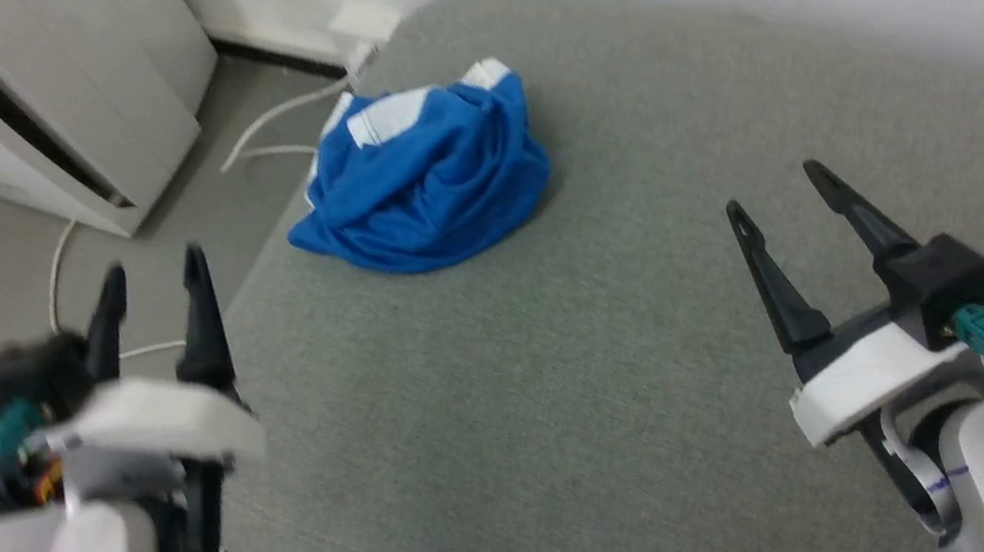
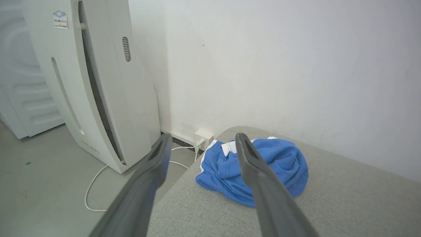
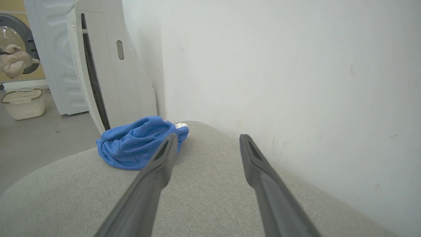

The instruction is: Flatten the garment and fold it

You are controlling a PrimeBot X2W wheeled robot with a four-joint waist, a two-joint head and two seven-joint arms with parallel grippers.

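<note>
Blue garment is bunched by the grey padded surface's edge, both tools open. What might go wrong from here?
The blue garment lies crumpled near the edge of the grey padded surface; a sideways tug may drag it off. Its layers overlap, so the left tool or right tool may pinch several together.

You see the garment [image 1: 427, 178], bright blue thin fabric with white stripes, crumpled into a heap. It lies on the grey padded surface [image 1: 568, 382], near its far rounded corner.
</note>
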